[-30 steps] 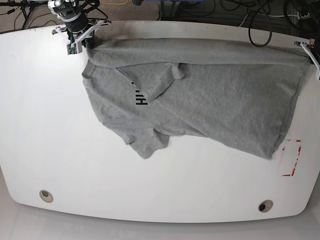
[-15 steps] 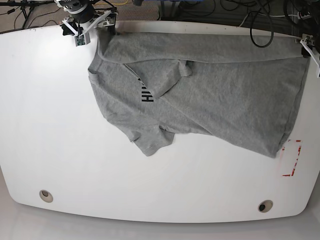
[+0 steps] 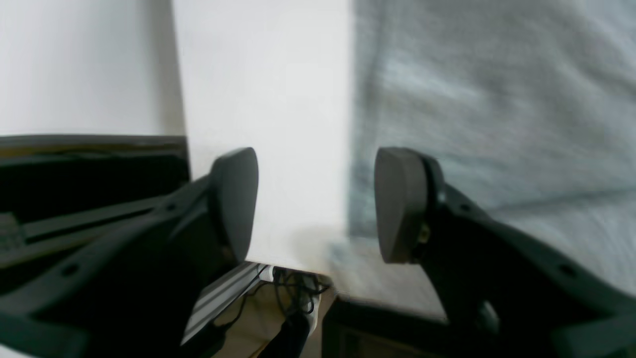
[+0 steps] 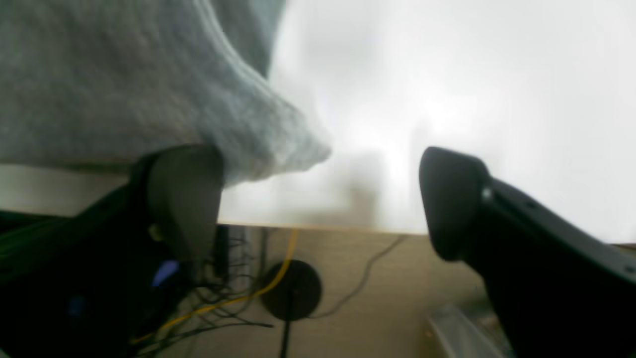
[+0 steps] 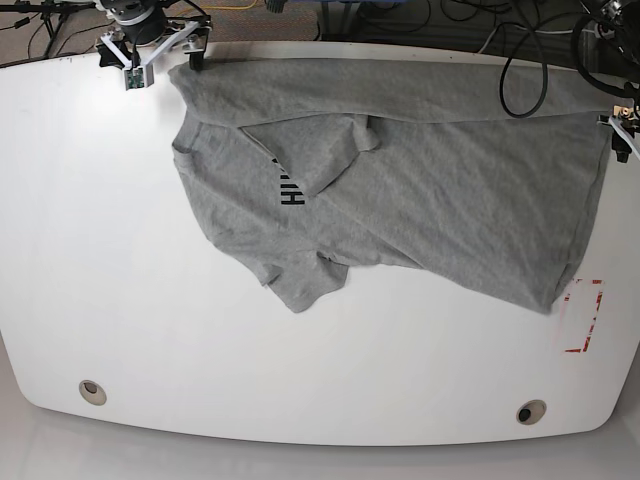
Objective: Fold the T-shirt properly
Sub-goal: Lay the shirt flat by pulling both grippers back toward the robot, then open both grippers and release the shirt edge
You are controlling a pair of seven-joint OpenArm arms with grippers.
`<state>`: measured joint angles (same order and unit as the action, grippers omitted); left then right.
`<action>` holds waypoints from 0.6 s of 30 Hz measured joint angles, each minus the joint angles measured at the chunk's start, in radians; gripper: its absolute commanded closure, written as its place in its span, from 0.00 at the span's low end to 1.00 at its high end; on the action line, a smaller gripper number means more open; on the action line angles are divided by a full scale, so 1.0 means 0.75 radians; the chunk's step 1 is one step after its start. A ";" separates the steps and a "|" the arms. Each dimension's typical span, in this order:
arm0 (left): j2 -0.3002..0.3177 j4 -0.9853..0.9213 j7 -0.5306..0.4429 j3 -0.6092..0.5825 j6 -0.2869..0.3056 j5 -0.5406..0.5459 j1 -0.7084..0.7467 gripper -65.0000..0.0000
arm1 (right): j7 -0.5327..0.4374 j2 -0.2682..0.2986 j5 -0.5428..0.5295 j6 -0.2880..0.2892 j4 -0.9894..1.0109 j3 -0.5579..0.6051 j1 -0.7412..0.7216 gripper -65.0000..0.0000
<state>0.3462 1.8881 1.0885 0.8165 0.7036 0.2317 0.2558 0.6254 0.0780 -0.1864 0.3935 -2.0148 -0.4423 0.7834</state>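
t-shirt point(image 5: 400, 170) lies flat between both released hands point(image 4: 318, 199) point(image 3: 315, 204), still touching the right one.

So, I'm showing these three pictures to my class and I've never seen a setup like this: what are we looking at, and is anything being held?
It is a robot with two arms at a white table, meant to fold a grey T-shirt. One picture looks down on the whole table. The other two come from cameras on the wrists, each looking out between the dark fingers of its own claw.

The T-shirt lies crumpled and partly folded over, with black letters showing. The right claw is at one far corner of the shirt and the left claw at the other. Both claws are open, so nothing is held.
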 measured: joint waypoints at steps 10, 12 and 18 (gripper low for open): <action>-0.003 -0.006 -0.004 0.000 0.001 0.000 -0.110 0.48 | -0.003 0.057 -0.050 0.002 0.000 -0.001 -0.132 0.08; -0.003 -0.007 -0.006 0.000 0.001 0.000 -0.111 0.48 | 0.006 0.058 -0.063 0.000 0.001 0.002 -0.179 0.08; -0.003 -0.009 0.005 -0.013 0.000 -0.007 -0.111 0.48 | 0.123 0.059 -0.064 -0.001 0.005 0.006 -0.316 0.08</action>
<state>0.3443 1.8812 1.0920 0.8070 0.7036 0.2268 0.1722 0.7177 0.1223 -0.2344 0.3931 -2.0113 -0.4377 0.5461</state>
